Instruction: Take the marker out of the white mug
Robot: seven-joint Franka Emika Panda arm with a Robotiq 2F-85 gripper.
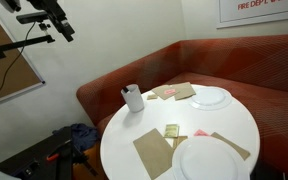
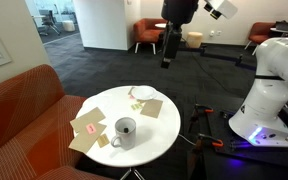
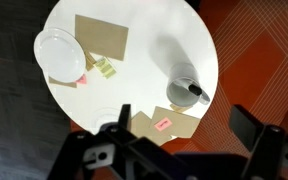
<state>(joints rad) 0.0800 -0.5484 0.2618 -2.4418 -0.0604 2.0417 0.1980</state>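
Note:
The white mug (image 3: 183,86) stands upright near the edge of the round white table (image 3: 144,40). It also shows in both exterior views (image 1: 133,98) (image 2: 124,132). The marker (image 3: 195,93) leans inside the mug, its dark tip at the rim. My gripper (image 3: 182,140) is open and empty. It hangs high above the table, well apart from the mug, and shows in both exterior views (image 1: 62,24) (image 2: 167,55).
Two white plates (image 1: 211,97) (image 1: 212,160) and several brown napkins (image 1: 152,152) lie on the table, along with a pink note (image 3: 163,124) and a small green packet (image 3: 104,68). A red couch (image 1: 234,60) curves round the table.

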